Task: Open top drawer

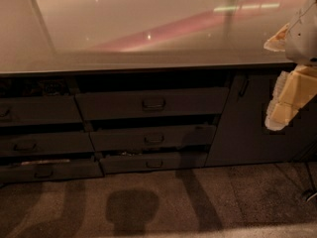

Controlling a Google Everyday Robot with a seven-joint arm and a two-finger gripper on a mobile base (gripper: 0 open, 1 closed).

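- The pale, glossy worktop [124, 29] fills the upper part of the camera view. Its front edge runs from left to right just above the drawers.
- The top drawer [114, 104], a flat dark grey-brown front, sits directly below the middle of that front edge, with a dark band between them.
- Its long axis runs left to right, parallel to the front edge. Its face points outwards, away from the worktop and towards the floor side.
- I cannot tell whether it is pulled out at all.
- A small dark loop handle [154, 103] sits at the centre of the front, lying along the same left-to-right line.
- Two narrower dark drawer fronts [153, 138] are stacked beneath it, each with the same kind of handle.
- A second column of dark drawer fronts [39, 143] lies below the left end of the front edge.
- A dark cabinet door [247, 128] stands below the right end of the front edge, just beside the top drawer.
- The white and cream gripper [287, 100] hangs at the right end of the front edge. It is in front of the cabinet door and well apart from the top drawer's handle.
- The gripper is spread wide open, and it touches nothing I can see.
- Speckled brown carpet [247, 197] with long shadows lies in front of the drawers.
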